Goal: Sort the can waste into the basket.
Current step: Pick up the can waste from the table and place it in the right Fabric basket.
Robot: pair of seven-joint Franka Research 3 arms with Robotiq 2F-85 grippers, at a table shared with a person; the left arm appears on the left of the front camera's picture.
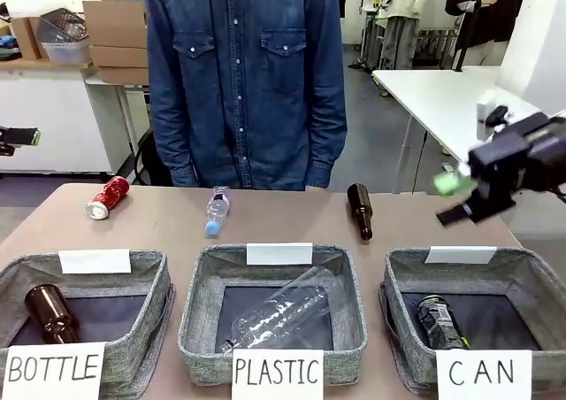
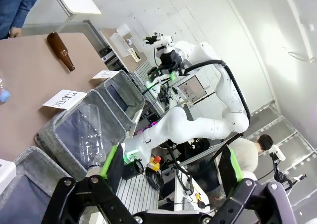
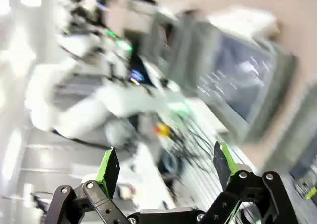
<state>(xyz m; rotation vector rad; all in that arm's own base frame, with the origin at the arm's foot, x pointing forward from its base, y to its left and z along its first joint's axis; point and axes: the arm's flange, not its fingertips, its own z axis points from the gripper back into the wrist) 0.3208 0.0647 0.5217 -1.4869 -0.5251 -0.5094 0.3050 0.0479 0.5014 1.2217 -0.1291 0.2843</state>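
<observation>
A black can (image 1: 440, 322) lies inside the grey basket (image 1: 516, 268) at the front right, behind a white card reading "CAN" (image 1: 484, 373). A red can with a silver top (image 1: 108, 196) lies on its side on the table at the far left. My right gripper (image 1: 455, 196) hovers above the far right corner of that basket, blurred, open and empty. In the right wrist view its fingers (image 3: 167, 164) stand wide apart over a blurred scene. My left gripper (image 1: 19, 137) is off the table's left edge; its fingers (image 2: 171, 159) are open with nothing between them.
A person in a denim shirt (image 1: 246, 73) stands at the far side. The "PLASTIC" basket (image 1: 205, 280) holds a clear bottle (image 1: 281, 316), and the "BOTTLE" basket (image 1: 150, 272) a brown bottle (image 1: 51, 311). A small plastic bottle (image 1: 217, 210) and a brown bottle (image 1: 360, 210) lie on the table.
</observation>
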